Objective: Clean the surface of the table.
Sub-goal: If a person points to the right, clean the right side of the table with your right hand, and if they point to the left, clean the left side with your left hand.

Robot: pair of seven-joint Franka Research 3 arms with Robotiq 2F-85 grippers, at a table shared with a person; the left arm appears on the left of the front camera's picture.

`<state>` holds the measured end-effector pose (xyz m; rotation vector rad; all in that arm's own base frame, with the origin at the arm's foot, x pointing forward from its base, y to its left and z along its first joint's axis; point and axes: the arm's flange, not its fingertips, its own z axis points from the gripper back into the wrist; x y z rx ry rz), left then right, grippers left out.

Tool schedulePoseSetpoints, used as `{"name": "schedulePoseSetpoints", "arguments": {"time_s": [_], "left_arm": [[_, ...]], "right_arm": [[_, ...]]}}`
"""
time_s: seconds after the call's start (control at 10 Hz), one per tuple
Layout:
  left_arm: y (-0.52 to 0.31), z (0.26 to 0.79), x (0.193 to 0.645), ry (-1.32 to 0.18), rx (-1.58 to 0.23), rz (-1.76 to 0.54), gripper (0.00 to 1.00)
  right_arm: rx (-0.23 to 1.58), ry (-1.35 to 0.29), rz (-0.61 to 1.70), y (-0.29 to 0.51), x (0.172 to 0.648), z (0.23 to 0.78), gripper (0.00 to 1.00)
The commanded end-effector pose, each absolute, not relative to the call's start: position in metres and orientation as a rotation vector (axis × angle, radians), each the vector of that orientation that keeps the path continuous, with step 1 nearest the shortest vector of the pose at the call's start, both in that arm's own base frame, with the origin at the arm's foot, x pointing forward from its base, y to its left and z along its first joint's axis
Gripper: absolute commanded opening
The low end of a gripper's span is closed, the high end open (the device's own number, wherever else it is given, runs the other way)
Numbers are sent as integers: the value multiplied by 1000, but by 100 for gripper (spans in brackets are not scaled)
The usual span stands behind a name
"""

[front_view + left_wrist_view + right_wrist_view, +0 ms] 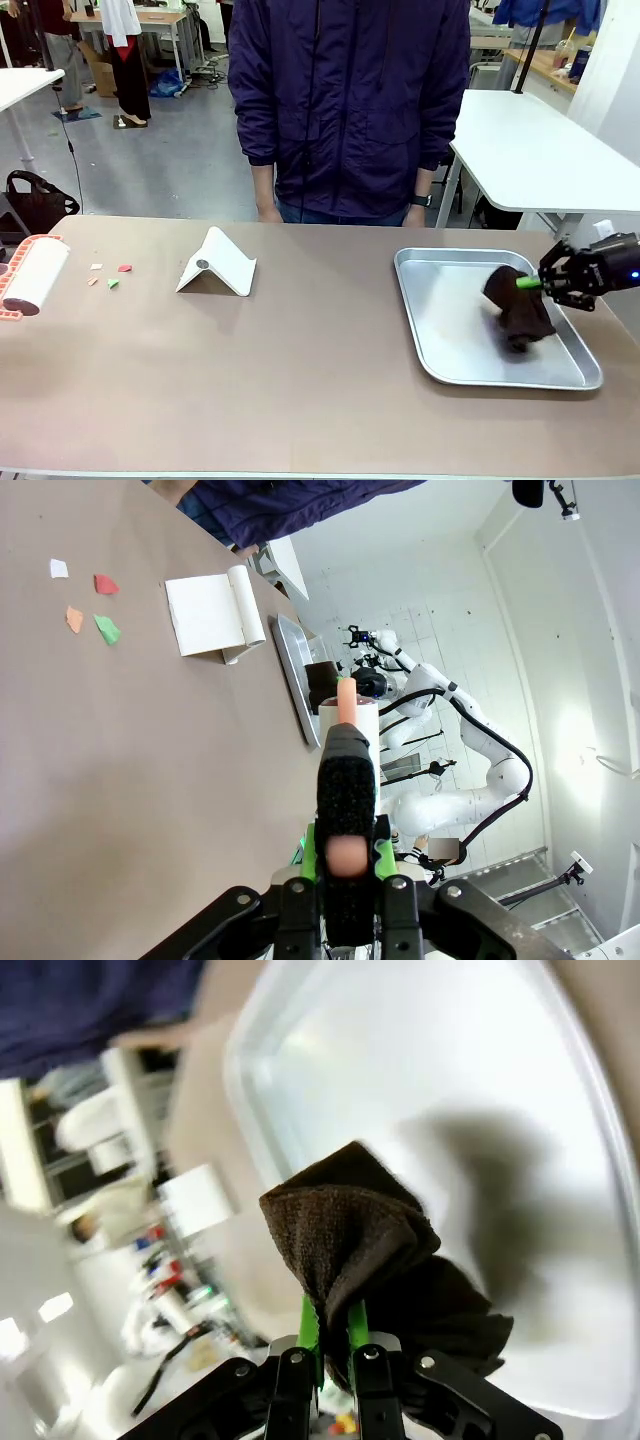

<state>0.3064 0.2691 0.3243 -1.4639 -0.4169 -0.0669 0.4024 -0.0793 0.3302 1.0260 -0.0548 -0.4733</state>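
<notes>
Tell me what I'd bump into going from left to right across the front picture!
White lint roller with a salmon-pink frame → small coloured paper scraps → white folded tent-shaped stand → shiny rectangular metal tray → dark brown cloth in the tray → black right gripper with green pads, pinching that cloth.

Wide brownish-taupe table (300, 390), smooth matte top, thin pale front edge

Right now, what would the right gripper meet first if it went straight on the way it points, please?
Likely the floor of the metal tray: the right gripper, jaws shut on the brown cloth, points into it, though depth is unclear.
</notes>
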Motion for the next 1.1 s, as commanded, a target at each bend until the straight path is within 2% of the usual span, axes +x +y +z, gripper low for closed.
{"name": "schedulePoseSetpoints", "arguments": {"time_s": [0.0,0.2,0.4,0.8,1.0], "left_arm": [[268,328,305,-420,-1468,-73,4],[268,328,305,-420,-1468,-73,4],[268,328,305,-420,-1468,-73,4],[268,328,305,-420,-1468,-73,4],[268,328,305,-420,-1468,-73,4]], "right_arm": [[1344,-1,-352,-103,392,333,12],[1558,34,-214,-116,373,345,12],[1669,44,-99,-131,349,357,12],[1742,-49,-43,-165,304,360,12],[1766,-68,-42,-169,301,357,12]]}}
